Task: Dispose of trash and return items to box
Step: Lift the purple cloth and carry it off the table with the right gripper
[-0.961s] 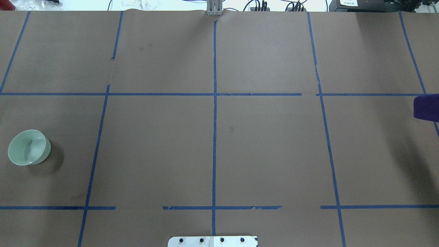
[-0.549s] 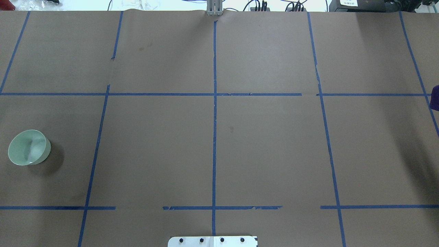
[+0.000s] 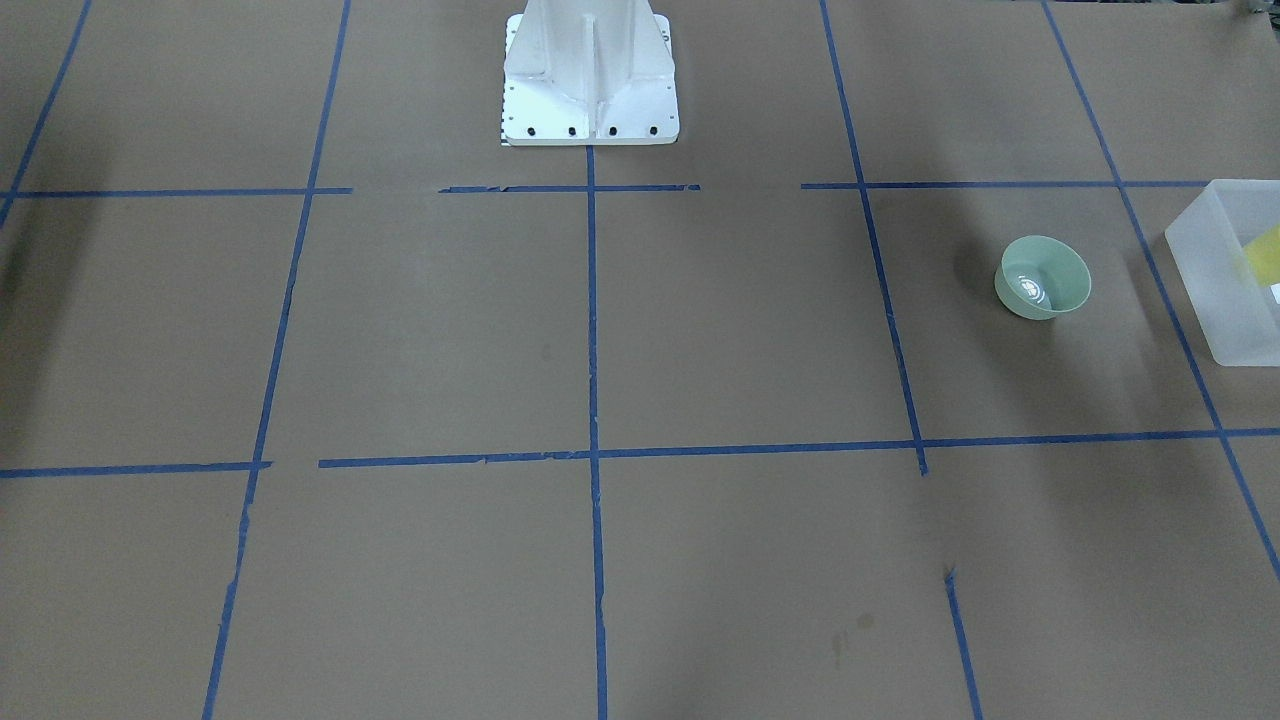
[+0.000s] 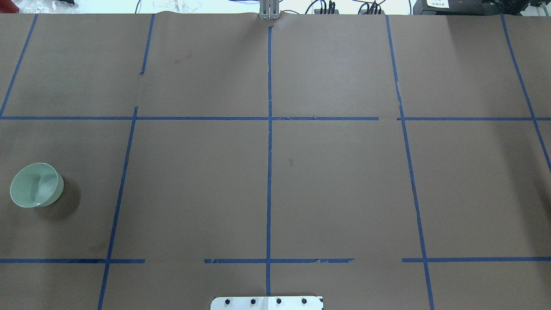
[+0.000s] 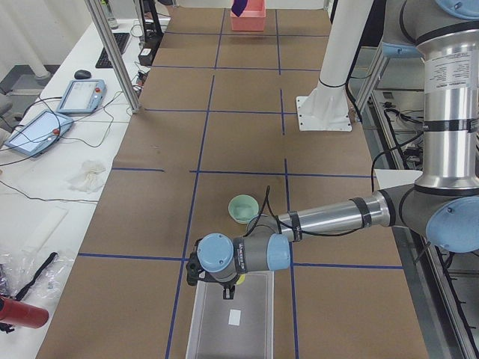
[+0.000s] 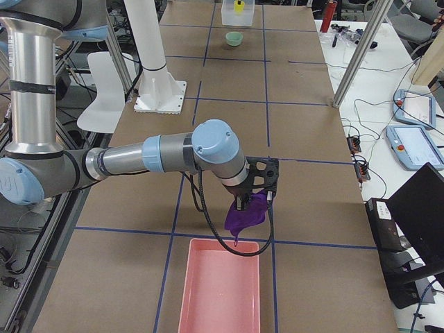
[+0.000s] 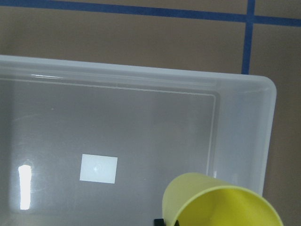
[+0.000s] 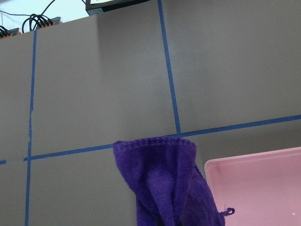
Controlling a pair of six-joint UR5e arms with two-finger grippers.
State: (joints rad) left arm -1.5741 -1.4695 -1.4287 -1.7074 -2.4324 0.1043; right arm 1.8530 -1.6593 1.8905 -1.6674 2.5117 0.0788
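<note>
My left gripper (image 5: 230, 289) is shut on the small yellow cup (image 7: 221, 203) and holds it over one end of the frosted-white box (image 7: 141, 77), near its wall. The box also shows at the right edge of the front-facing view (image 3: 1225, 290). The pale green bowl (image 4: 36, 185) stands upright on the table a little way from the box (image 5: 232, 325). My right gripper (image 6: 245, 201) is shut on a purple cloth (image 8: 162, 183), which hangs just before the near rim of a pink tray (image 8: 258, 186).
The robot's white base (image 3: 590, 80) stands at the middle of the table's robot side. Blue tape lines mark a grid on the brown table paper (image 4: 335, 181). A small white label (image 7: 99, 168) lies on the box floor.
The purple cloth has moved off the right edge of the overhead view. The green bowl has not moved.
</note>
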